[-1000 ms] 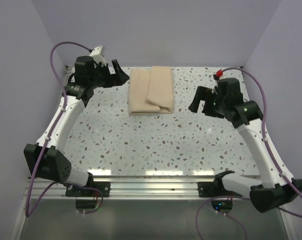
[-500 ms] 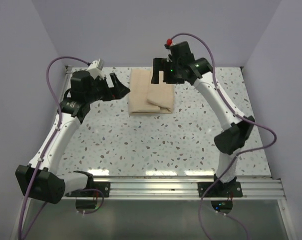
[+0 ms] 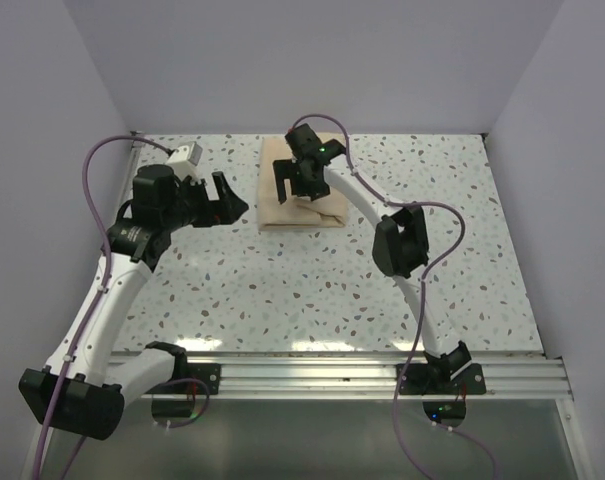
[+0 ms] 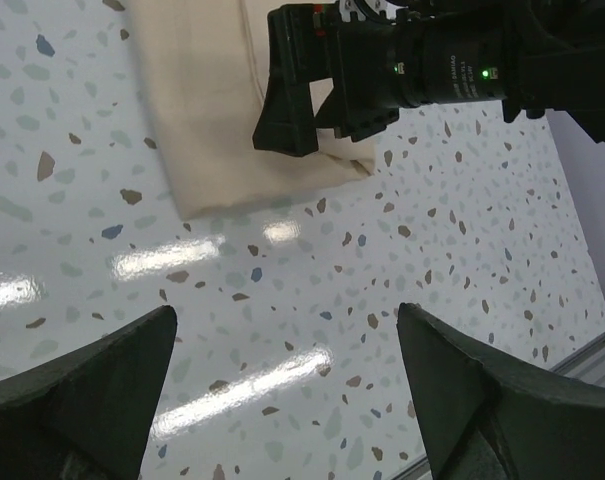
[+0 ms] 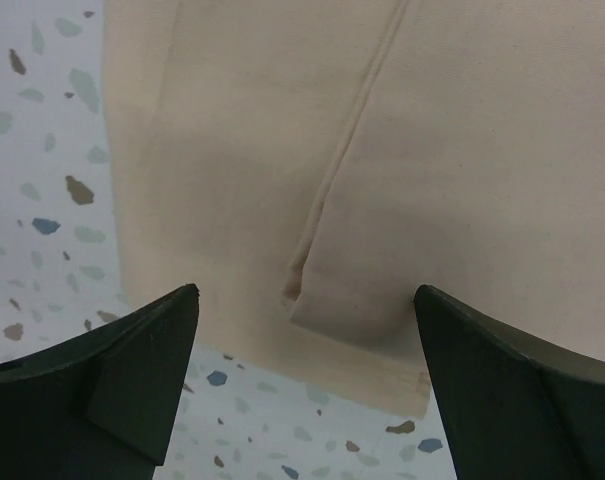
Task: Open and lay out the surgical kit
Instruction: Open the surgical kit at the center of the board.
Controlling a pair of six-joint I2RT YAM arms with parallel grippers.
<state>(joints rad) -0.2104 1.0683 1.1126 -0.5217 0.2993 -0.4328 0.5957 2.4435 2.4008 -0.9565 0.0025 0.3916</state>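
- Cloth wrap [image 3: 322, 212]: beige, folded shut into a flat rectangle. One flap laps over the other along a lengthwise seam that ends in a tucked corner close to the near edge. It is the reference point for every entry below.
- Table [image 3: 282, 290]: pale, speckled top. The wrap lies flat on its far half, with bare surface showing round the near edge and both sides of the wrap.
- My right gripper [image 5: 304, 292]: directly above the wrap, pointing down at it. The jaws are spread wide with nothing between them, and my two fingers straddle the seam and the tucked corner. I cannot tell whether the tips touch the cloth.
- My right arm [image 3: 397, 245]: comes in from the near side of the wrap and crosses over its right portion to the wrist.
- My left gripper [image 4: 285, 320]: just beside the wrap's left edge, off the cloth and over bare table. It is aimed toward the wrap, with jaws spread wide and empty.
- My left arm [image 3: 112, 290]: well to the left of the wrap.
- Purple cables [image 3: 107, 160]: one loops along each arm, the right one arching beyond the wrap's far edge.
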